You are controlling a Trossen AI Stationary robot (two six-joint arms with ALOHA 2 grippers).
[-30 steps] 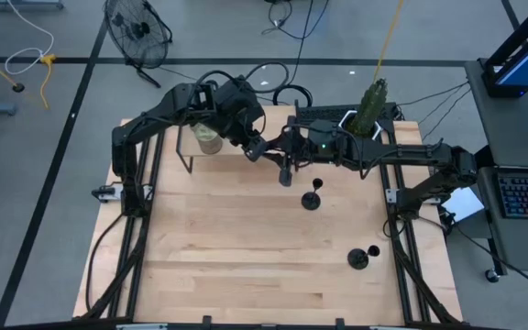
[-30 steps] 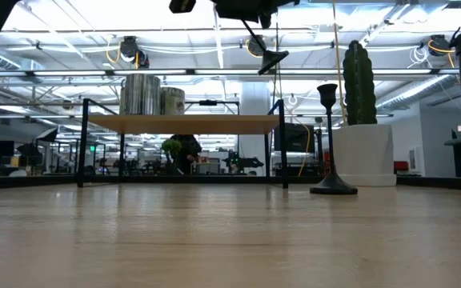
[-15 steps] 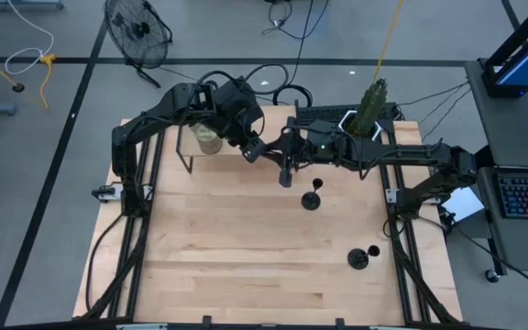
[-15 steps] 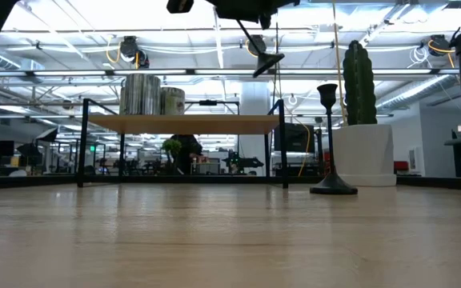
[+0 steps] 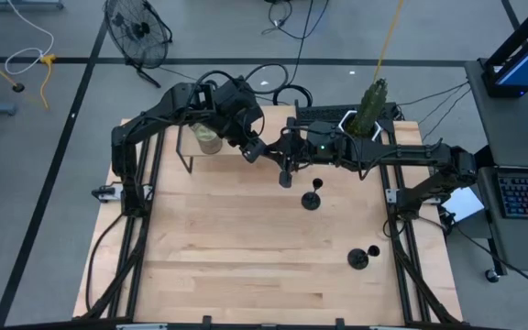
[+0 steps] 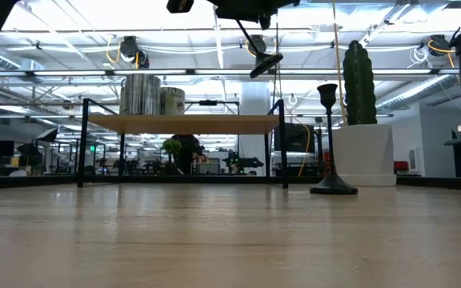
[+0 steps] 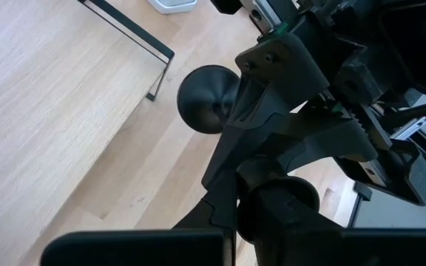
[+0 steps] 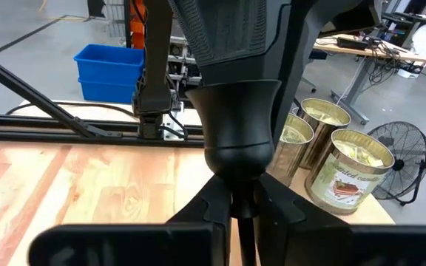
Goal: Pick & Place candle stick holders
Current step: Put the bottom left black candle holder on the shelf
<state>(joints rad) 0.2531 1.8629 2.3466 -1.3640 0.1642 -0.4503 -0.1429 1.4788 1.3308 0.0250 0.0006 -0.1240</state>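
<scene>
Held holder: one candle stick holder (image 5: pixel 285 170) hangs tilted in the air above the far middle of the table (image 5: pixel 246 266), gripped by both arms at once.
Left gripper (image 5: pixel 262 152): pressed together on the holder, near the stem end as far as the left wrist view shows, with the round base (image 7: pixel 207 99) pointing away from it.
Right gripper (image 5: pixel 289 158): pinching the thin stem just below the cup (image 8: pixel 239 125) (the right wrist view shows the fingers tight on either side).
Why two grips: this looks like a handover between arms, each taking a different part of the stem so neither blocks the other.
Other holders: one (image 5: pixel 313 196) stands upright on the table just in front of the arms; another (image 5: pixel 364 257) stands near the right front edge, also upright.
Likely goal: the small shelf (image 5: pixel 193 147) at the back left, where tins (image 8: pixel 346 174) already sit.
Risk: the stem is thin, so releasing one grip early could let it swing.
</scene>
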